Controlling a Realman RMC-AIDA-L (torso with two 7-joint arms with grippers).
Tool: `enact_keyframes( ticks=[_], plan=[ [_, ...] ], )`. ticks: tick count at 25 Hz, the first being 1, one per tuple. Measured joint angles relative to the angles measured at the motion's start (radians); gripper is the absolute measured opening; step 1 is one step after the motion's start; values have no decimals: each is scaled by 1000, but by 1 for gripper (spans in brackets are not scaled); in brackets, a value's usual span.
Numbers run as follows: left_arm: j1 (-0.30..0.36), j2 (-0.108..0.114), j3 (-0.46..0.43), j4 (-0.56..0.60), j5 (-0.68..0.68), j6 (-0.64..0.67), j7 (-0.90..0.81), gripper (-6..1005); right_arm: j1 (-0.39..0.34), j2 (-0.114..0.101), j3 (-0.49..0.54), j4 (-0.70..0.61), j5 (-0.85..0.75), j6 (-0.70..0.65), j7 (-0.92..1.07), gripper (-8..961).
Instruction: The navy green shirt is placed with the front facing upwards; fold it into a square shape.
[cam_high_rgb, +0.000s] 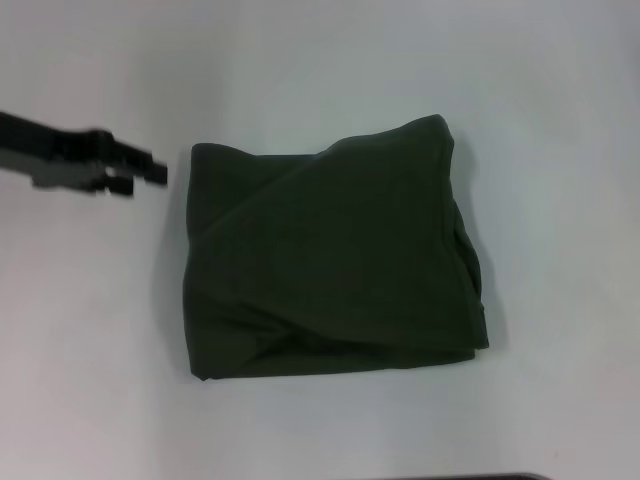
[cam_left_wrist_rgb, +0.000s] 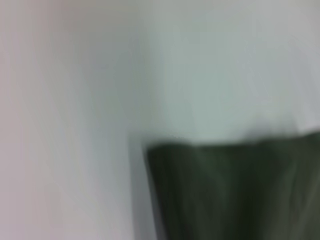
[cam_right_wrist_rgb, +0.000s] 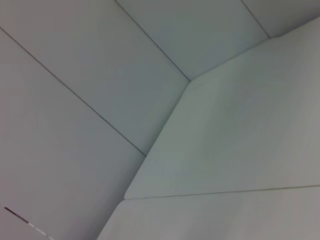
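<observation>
Head view shows me the navy green shirt (cam_high_rgb: 330, 255) lying folded into a rough square mid-surface, slightly longer side to side, with my left pincer (cam_high_rgb: 140, 175) just beside its far-left corner, not touching, and I cannot tell its finger state. The right pincer is out of view. The plain white surface (cam_high_rgb: 90, 350) surrounds the shirt on all sides.

The navy green shirt (cam_high_rgb: 330, 260) lies folded into a rough square (slightly rumpled).

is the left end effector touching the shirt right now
No, in the head view the left end effector sits off the shirt's left edge, with a strip of bare white table between them.
</observation>
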Motion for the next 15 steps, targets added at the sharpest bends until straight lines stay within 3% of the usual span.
enact_keyframes(
  ticks=[4,9,12,15],
  plan=[
    [-22,-14,-67,-24,-5,-23,101,467,-3,-3,-5,0,-1,-2,1,930],
    [-65,-47,-32,39,4,-173,159,709,-7,-16,-8,0,-9,-25,28,929],
    [-93,-52,-20,136,5,-294,143,737,-7,-28,-19,-7,-28,-35,60,929],
    [-120,-39,-19,240,9,-371,124,765,-2,-40,-45,-10,-48,-41,90,929]
  ],
)
